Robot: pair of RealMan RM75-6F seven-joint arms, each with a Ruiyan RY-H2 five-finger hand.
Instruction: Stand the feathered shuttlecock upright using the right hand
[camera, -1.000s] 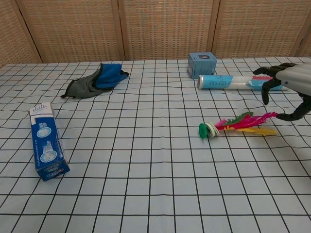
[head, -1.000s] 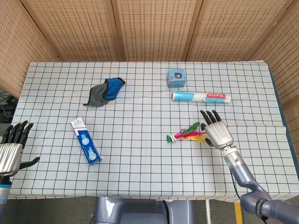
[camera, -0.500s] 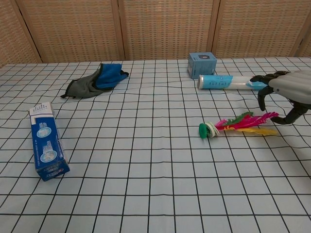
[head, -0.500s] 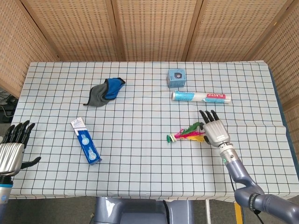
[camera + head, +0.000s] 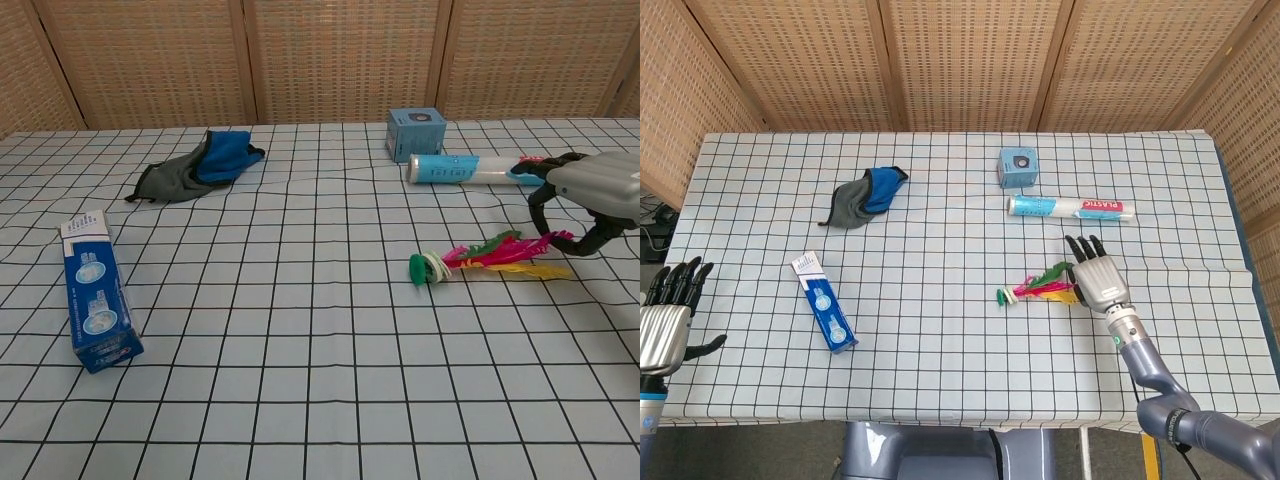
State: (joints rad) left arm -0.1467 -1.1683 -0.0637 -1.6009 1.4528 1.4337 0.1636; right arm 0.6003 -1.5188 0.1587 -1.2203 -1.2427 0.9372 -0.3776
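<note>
- Currently, the feathered shuttlecock with pink, green and yellow plumes (image 5: 1038, 289) lies flat on its side on the table covered by a white cloth with a black grid (image 5: 940, 350), towards your right-hand side.
- Its green and white base (image 5: 428, 268) points towards the table's middle; its feathers (image 5: 510, 254) point towards your right hand (image 5: 1099, 281).
- Your right hand hovers just above the feather tips, palm down. Its thumb and index finger are curved downward, closing in a pinch on the plume ends. Whether a fingertip touches the feathers cannot be told.
- Your left hand (image 5: 664, 318) sits beyond the table's near left edge, fingers extended and apart, holding nothing.
- A white and blue tube with a red end, printed "PLASTIC" (image 5: 1070, 208), lies beyond the shuttlecock, with a small light blue cube-shaped box (image 5: 1017, 167) just behind it.
- A crumpled grey and blue cloth (image 5: 864, 195) lies at the far left-centre.
- A blue and white rectangular carton (image 5: 823, 302) lies flat near the front left, well apart from the shuttlecock.
</note>
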